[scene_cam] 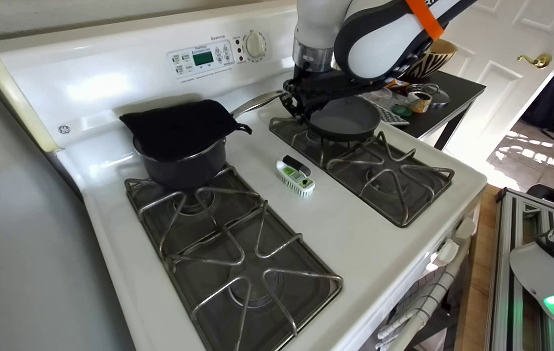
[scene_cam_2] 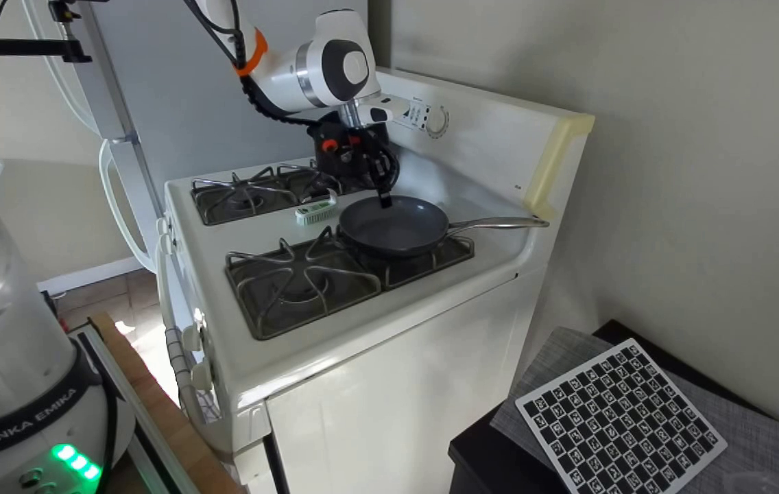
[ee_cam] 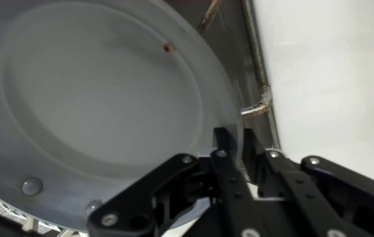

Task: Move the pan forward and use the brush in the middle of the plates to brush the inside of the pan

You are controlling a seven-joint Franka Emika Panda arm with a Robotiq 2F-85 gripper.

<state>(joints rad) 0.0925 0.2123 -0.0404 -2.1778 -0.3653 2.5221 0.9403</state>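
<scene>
Your end effector (ee_cam: pixel 238 136) straddles the pan's (scene_cam_2: pixel 393 223) rim; you can't tell whether clenched. The handle (scene_cam_2: pixel 499 223) points diagonally rearward; the brush (scene_cam: pixel 295 177) lies roughly front-to-back.

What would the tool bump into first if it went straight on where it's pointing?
Probably the pan: the tool has one finger inside the rim, above the sloping wall, though the depth is hard to judge.

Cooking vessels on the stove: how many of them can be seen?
2: the dark-grey pan on one rear grate, and the deeper black pot, topped with a black cloth, on the opposite rear grate. No third shows.
</scene>
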